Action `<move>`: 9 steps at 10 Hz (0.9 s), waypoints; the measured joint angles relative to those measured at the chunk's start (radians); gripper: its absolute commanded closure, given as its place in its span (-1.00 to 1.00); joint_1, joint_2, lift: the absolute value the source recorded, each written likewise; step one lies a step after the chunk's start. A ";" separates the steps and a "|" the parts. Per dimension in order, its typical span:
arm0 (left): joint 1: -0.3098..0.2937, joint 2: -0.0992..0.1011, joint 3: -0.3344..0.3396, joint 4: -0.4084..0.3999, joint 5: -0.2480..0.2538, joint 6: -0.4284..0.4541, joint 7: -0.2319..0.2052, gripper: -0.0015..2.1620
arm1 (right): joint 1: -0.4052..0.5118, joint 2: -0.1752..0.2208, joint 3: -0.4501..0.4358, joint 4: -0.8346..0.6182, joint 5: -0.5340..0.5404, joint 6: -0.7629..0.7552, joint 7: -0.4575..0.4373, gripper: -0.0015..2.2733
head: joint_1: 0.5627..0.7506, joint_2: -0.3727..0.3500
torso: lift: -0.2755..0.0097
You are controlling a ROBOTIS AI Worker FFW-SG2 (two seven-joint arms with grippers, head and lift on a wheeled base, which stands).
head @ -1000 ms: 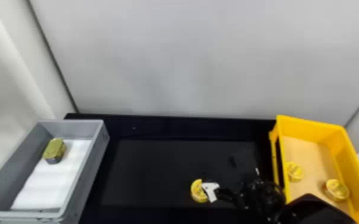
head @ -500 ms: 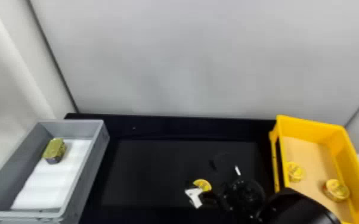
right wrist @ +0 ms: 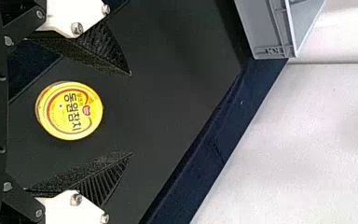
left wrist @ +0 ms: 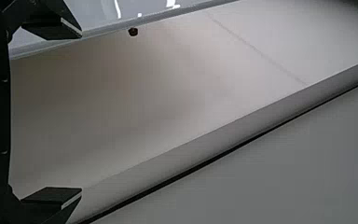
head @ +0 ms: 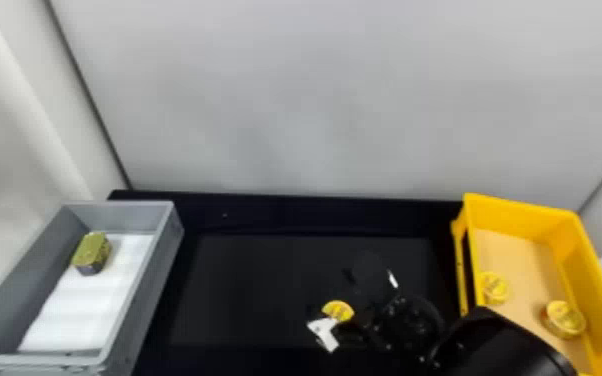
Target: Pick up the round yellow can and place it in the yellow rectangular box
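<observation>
My right gripper (head: 329, 292) is open above the round yellow can (head: 337, 310) on the black table. In the right wrist view the can (right wrist: 70, 111) lies between the two fingers of my right gripper (right wrist: 131, 113), with a gap to each finger. The yellow rectangular box (head: 520, 204) stands at the right; my right arm covers its near left corner. My left gripper (left wrist: 81, 113), in its own wrist view, is open with nothing between its fingers, in front of a pale surface.
Two yellow cans, one near the left wall (head: 495, 287) and one farther right (head: 563, 320), lie in the yellow box. A grey box (head: 165, 250) at the left holds a gold-green can (head: 91, 252) on a white liner. A pale wall (head: 290, 100) rises behind the table.
My right gripper has moved left and turned, so its white plate now sits at the can's near left instead of its right. The can has stayed at about the same place.
</observation>
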 measured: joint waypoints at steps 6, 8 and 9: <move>-0.033 0.000 0.020 0.007 -0.048 -0.016 -0.044 -0.91 | -0.006 -0.054 0.023 -0.018 0.166 0.036 0.170 -0.80 | 0.39 0.07 | 0.54; -0.040 0.000 0.023 0.008 -0.063 -0.021 -0.051 -0.91 | -0.012 -0.075 0.039 0.000 0.174 0.040 0.190 -0.80 | 0.39 0.07 | 0.54; -0.042 0.000 0.024 0.009 -0.065 -0.022 -0.052 -0.91 | -0.014 -0.077 0.045 0.015 0.174 0.040 0.196 -0.81 | 0.39 0.07 | 0.54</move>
